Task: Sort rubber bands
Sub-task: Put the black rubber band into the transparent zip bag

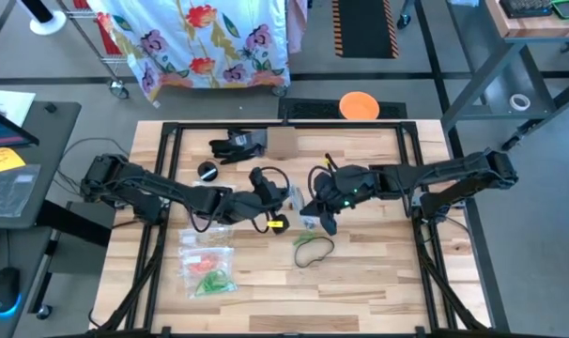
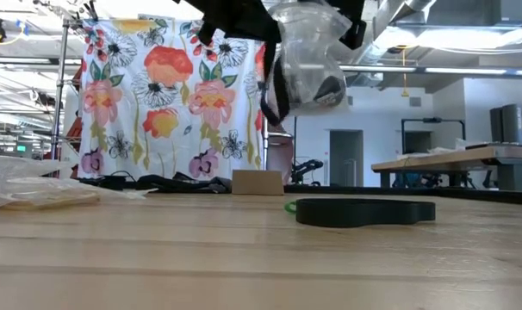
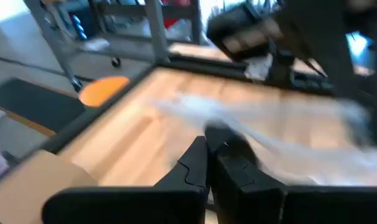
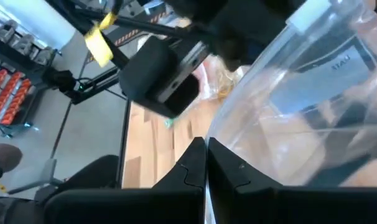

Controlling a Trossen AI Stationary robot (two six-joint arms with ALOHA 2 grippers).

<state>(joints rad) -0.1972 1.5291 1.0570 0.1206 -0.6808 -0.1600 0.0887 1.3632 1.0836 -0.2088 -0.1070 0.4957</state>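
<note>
left gripper (image 1: 283, 199) holds a dark rubber band, and right gripper (image 1: 310, 208) pinches a clear bag (image 2: 306, 53) above the table (image 1: 378, 282), apparently holding dark rubber bands (image 2: 276, 90).

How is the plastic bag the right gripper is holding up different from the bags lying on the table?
The held bag hangs in the air from the right gripper; the table bags lie flat near the left front. The held bag looks nearly colourless; the table bags show red, orange and green contents. Both are clear plastic.
</note>
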